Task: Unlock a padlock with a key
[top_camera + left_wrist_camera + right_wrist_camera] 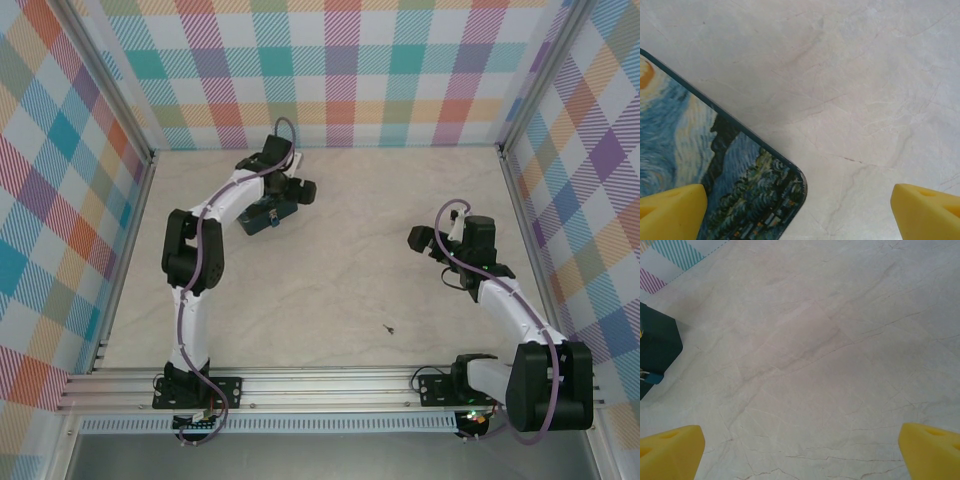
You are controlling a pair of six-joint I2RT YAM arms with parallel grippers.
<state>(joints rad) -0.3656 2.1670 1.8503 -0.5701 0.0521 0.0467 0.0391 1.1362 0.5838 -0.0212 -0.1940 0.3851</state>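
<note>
- A pale marble-look table (pixel 330 290) sits inside plaid walls (pixel 340 70), seen from above.
- The left arm reaches to the far left part of the table. Its gripper (pixel 296 187) hovers at the far edge of a blue painted tin (pixel 268 212).
- In the left wrist view, that gripper (pixel 800 212) has its jaws spread wide, with nothing between them. Its two yellow fingertips (pixel 672 210) sit at the bottom corners of the view.
- One of these fingertips is over the rounded corner of the tin (pixel 715 165), whose lid shows a swirling night-sky painting. The other is over bare table.
- The padlock (pixel 273 222) looks like a tiny brighter blue spot against the tin's near side. It is too small here to make out its shackle.
- In the right wrist view, a small blue and silver piece at the left edge, just beside the dark tin (pixel 657 345), seems to be the padlock (pixel 651 377). It is mostly cut off.
- The key (pixel 388 327) is a thin dark sliver lying alone on the table. It is nearer the arm bases, between the two arms and well apart from the padlock and both grippers.
- The right arm bends over the right side of the table, with its gripper (pixel 428 240) pointing left.
- In its own view, the right gripper (pixel 800 452) is also spread wide and empty, above bare table.
</note>
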